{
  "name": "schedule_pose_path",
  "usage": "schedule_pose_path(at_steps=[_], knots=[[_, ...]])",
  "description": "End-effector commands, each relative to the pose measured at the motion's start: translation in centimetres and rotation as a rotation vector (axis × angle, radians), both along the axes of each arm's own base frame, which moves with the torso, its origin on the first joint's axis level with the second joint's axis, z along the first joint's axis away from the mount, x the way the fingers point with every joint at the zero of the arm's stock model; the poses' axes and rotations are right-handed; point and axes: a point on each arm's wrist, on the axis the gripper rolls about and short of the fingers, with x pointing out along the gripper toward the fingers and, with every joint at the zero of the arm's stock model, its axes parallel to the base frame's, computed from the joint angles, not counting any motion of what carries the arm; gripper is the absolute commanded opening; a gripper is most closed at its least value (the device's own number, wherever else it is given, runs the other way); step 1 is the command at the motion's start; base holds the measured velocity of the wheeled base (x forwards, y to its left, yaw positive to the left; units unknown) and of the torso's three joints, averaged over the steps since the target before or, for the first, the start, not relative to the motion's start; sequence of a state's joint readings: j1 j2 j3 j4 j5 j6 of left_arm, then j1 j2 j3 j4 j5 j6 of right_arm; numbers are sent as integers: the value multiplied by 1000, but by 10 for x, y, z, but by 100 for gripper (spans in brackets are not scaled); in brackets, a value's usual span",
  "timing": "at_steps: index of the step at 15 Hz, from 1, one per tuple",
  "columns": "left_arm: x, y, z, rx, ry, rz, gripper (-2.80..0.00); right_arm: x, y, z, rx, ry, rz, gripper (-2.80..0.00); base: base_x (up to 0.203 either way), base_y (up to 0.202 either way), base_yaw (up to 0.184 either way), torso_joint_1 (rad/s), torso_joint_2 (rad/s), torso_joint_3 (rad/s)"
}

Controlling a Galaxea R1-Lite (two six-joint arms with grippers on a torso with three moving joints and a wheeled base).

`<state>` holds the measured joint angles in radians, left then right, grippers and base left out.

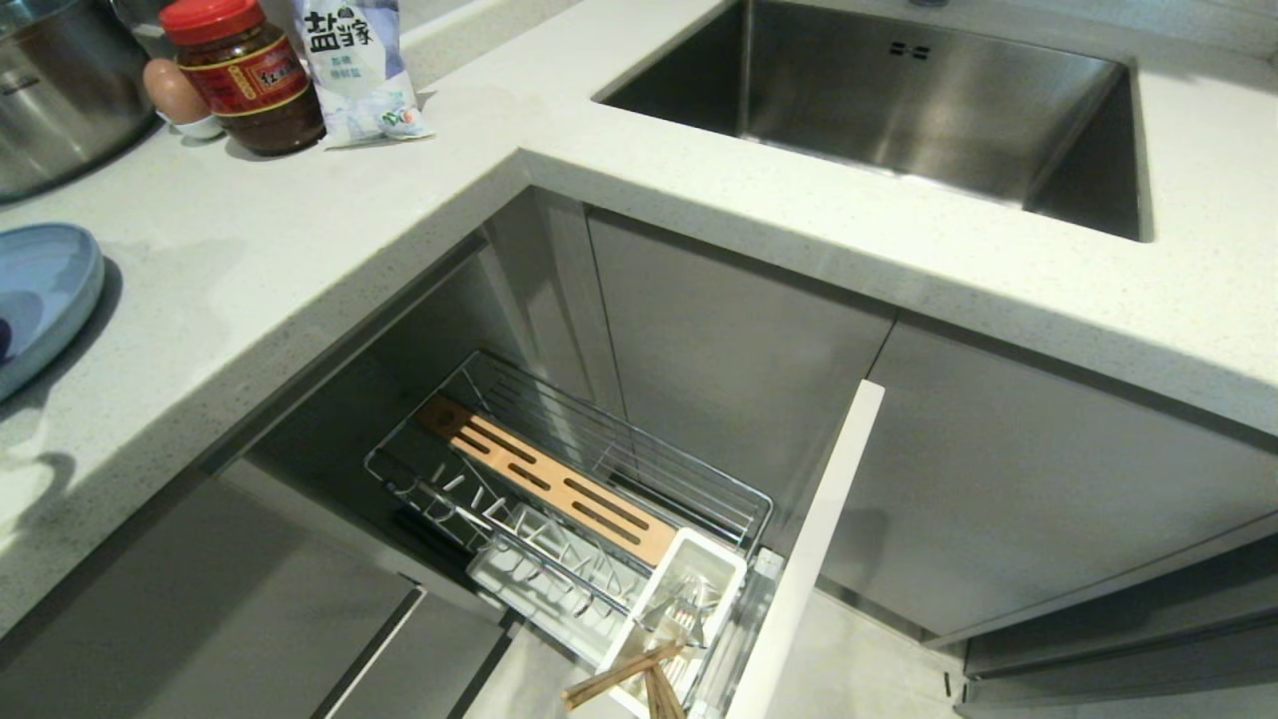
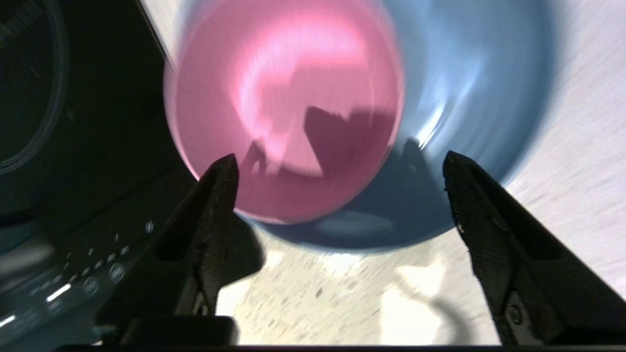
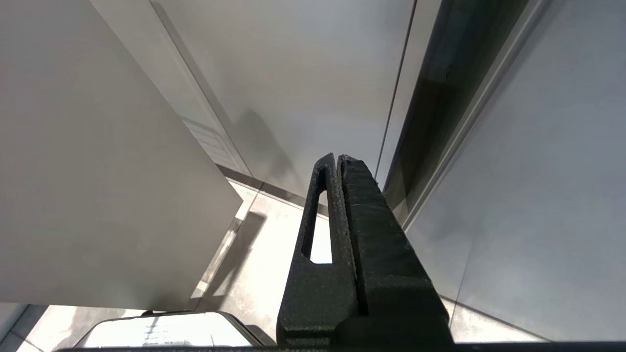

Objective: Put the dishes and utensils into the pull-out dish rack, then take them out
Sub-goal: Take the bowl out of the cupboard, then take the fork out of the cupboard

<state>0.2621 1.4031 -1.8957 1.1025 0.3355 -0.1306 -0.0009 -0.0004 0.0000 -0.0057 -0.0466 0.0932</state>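
The pink bowl [image 2: 283,112] sits in the light-blue plate [image 2: 469,88] on the pale counter [image 2: 342,293]. My left gripper [image 2: 340,156] hovers just short of them, open, with nothing between its fingers. The head view catches only the plate's edge [image 1: 40,290] at the far left, and neither arm. The pull-out dish rack [image 1: 599,439] stands drawn out below the counter, its wooden strip [image 1: 544,479] bare. Its white caddy [image 1: 689,559] holds the wooden chopsticks [image 1: 619,679] and silver utensils [image 1: 679,604]. My right gripper [image 3: 337,156] is shut and empty, parked low by the cabinet fronts.
A steel pot [image 1: 60,90], an egg [image 1: 172,90], a sauce jar [image 1: 250,75] and a salt bag [image 1: 354,65] stand at the counter's back left. The steel sink [image 1: 899,100] lies at the right. The rack's white front panel [image 1: 809,549] juts out. A black hob [image 2: 73,146] borders the plate.
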Motion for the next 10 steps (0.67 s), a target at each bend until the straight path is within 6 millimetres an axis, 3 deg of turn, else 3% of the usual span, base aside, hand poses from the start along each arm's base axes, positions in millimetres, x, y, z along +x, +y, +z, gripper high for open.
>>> schedule_pose_path(at_steps=[1,4,5,8,10], knots=[[-30,-8,17,21,-182,18,0,0,0,0,0,-5,0,-280,0,0,0,0,0,0],[-60,-18,31,69,-455,-4,0,0,0,0,0,-5,0,-280,0,0,0,0,0,0],[-67,-21,34,75,-578,-28,-280,0,0,0,0,-5,0,-280,0,0,0,0,0,0],[-87,-32,42,39,-870,-127,-280,0,0,0,0,-5,1,-280,0,0,0,0,0,0],[-94,-39,43,-50,-952,-219,-280,0,0,0,0,-5,0,-280,0,0,0,0,0,0]])
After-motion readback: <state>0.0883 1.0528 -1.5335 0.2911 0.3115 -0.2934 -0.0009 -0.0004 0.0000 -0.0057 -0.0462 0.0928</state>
